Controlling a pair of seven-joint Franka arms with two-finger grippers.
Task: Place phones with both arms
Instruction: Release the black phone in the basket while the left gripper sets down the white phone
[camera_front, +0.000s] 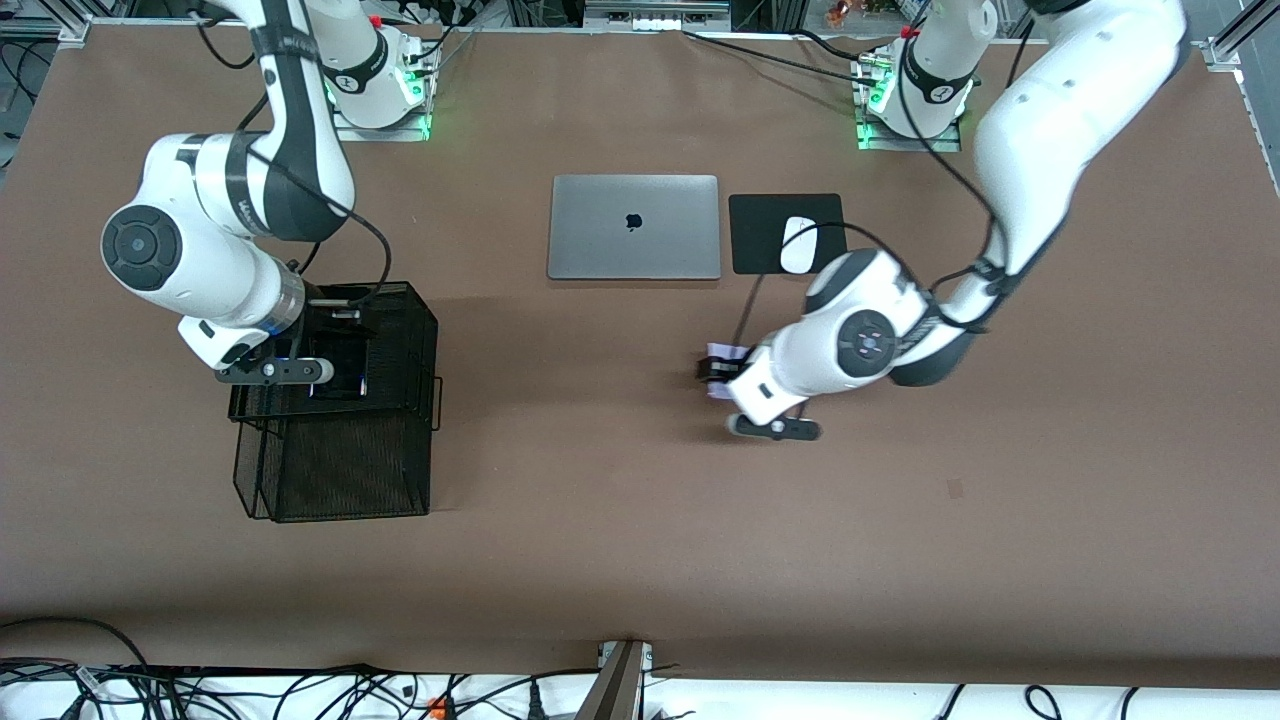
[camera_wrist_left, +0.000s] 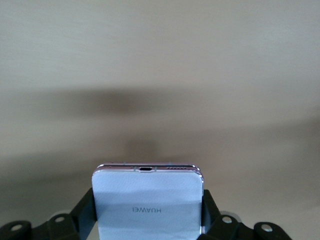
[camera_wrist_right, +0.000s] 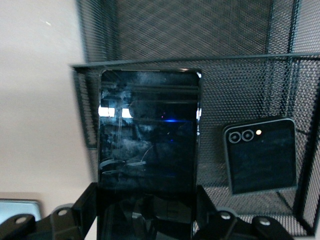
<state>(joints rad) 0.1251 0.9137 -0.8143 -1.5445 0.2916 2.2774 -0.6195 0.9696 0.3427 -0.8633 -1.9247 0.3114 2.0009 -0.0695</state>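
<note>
**Both jaws closed on phones, one phone already in basket**

Left gripper (camera_wrist_left: 148, 227): jaws closed on the pale lavender-white phone (camera_wrist_left: 148, 200), clamped across its width, "HUAWEI" lettering readable on the pale back, port edge pointing away from the wrist. Held low over bare brown table (camera_front: 640, 520), nearer to the front camera than the black mouse pad (camera_front: 760, 232) and white mouse (camera_front: 797, 244). In the front view only a sliver of this phone (camera_front: 722, 352) visible beside the left wrist.

Right gripper (camera_wrist_right: 148, 225): jaws closed on the long slim black phone (camera_wrist_right: 149, 135), gripped at one end, glossy face toward the wrist camera, scratches and reflections across it. Positioned over the upper tier of the black mesh basket (camera_front: 400, 330) at the right arm's end of the table.

Small squarish black phone (camera_wrist_right: 260, 156) lying inside the basket on the mesh floor, twin camera lenses showing, beside the held slab and apart from it.

Silver laptop (camera_front: 634, 227) shut, flat on the table between the two arm bases, just beside the mouse pad
</note>
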